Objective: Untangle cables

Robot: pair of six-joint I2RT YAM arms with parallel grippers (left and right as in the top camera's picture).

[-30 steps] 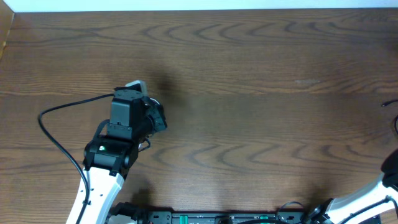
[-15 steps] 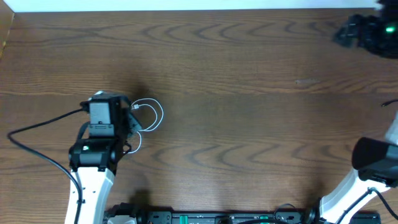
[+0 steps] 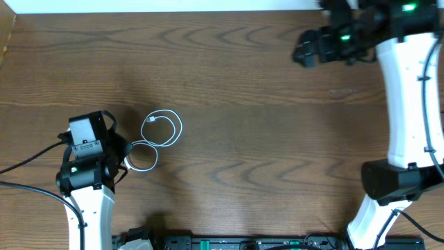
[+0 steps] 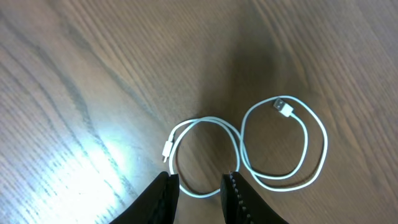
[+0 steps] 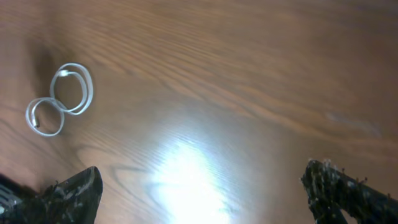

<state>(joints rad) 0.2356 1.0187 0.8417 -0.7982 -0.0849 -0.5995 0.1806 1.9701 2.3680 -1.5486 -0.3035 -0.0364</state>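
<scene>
White cable (image 4: 283,107) lies in two crossed loops on the surface (image 4: 93,74), the nearer loop well below the left pincer's (image 4: 198,182) narrowly parted, empty tips. Right pincer (image 5: 205,193) gapes wide, far off. Tugging one loop could cinch the crossing tighter.

Cable (image 4: 283,107) white, lying well below the black left gripper (image 4: 199,183). Table (image 3: 263,139) brown with darker wavy wood grain.
</scene>
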